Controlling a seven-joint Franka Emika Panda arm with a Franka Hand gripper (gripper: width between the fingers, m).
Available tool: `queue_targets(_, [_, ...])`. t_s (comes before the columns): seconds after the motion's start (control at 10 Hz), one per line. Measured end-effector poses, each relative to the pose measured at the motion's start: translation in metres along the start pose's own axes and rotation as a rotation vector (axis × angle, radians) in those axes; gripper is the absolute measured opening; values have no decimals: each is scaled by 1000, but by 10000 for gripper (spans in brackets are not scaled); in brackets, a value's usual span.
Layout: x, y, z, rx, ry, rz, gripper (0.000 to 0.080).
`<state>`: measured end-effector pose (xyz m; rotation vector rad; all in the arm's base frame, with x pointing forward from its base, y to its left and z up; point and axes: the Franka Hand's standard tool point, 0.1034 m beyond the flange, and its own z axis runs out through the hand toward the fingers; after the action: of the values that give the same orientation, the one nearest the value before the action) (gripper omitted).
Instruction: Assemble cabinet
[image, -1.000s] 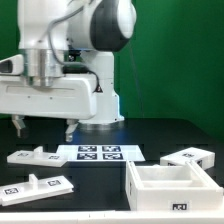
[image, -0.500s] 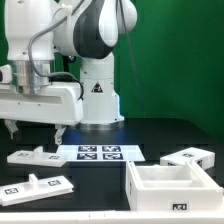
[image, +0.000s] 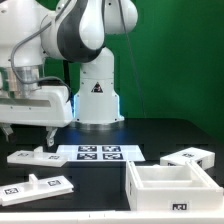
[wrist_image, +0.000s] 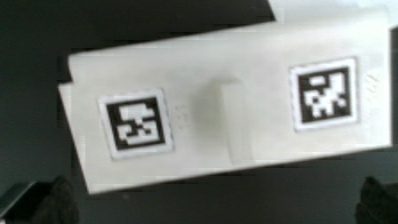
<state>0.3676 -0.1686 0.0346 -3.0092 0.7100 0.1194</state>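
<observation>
The white box-shaped cabinet body (image: 172, 186) lies open side up at the front on the exterior view's right. A flat white panel (image: 188, 157) lies behind it. Two more tagged white panels lie on the exterior view's left: a far one (image: 32, 155) and a near one (image: 38, 184). My gripper (image: 28, 137) hangs open and empty just above the far left panel. In the wrist view that panel (wrist_image: 222, 110) shows two tags and a raised ridge between them, with my gripper (wrist_image: 210, 205) open and both dark fingertips (wrist_image: 32, 200) apart at the frame's corners.
The marker board (image: 98, 152) lies flat in the middle of the black table, between the left panels and the robot base (image: 97, 100). A green backdrop stands behind.
The arm has swung toward the exterior view's left; the gripper now hangs over the far left panel.
</observation>
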Motion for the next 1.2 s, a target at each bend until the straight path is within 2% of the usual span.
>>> queue_targets(0.3, [-7,-9,12,-21,-10,-17,796])
queue_targets(0.5, [-10,-9,22,-39,-21,-27,796])
queue_targets(0.7, [-14,-8,26,-44,-35,-15,769])
queue_targets(0.8, [-14,-8,26,-44,-35,-15,621])
queue_targets(0.9, [-14,-8,26,-44,-35,-15,621])
queue_targets(1.1, [-14,-8,26,-44,-36,-15,346])
queue_targets(1.2, [-14,-8,27,-45,-36,-15,346])
